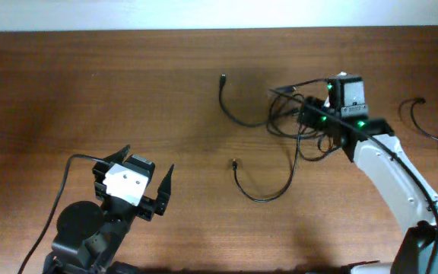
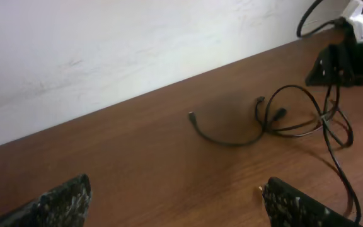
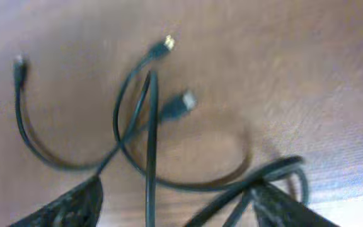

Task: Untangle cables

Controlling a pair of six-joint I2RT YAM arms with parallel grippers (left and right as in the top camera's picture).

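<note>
Brown wood surface [image 1: 90, 91], smooth and bare at the left, with a pale wall [image 2: 106, 44] behind it. Black cables [image 1: 280, 122] in a messy heap on the far right part, two loose ends curled out toward the middle, one with a gold plug [image 3: 167, 43]. Right gripper [image 3: 176, 188] just above the heap, jaws spread apart, cords between them. Left gripper [image 1: 147, 161] at the front left, well apart from the cables, jaws wide and holding nothing.

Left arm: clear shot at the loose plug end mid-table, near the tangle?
Probably yes. The left gripper is open, and only bare table lies between it and that plug end. The right gripper sits over the cables farther back, off that line. Actual reach isn't confirmable.
</note>
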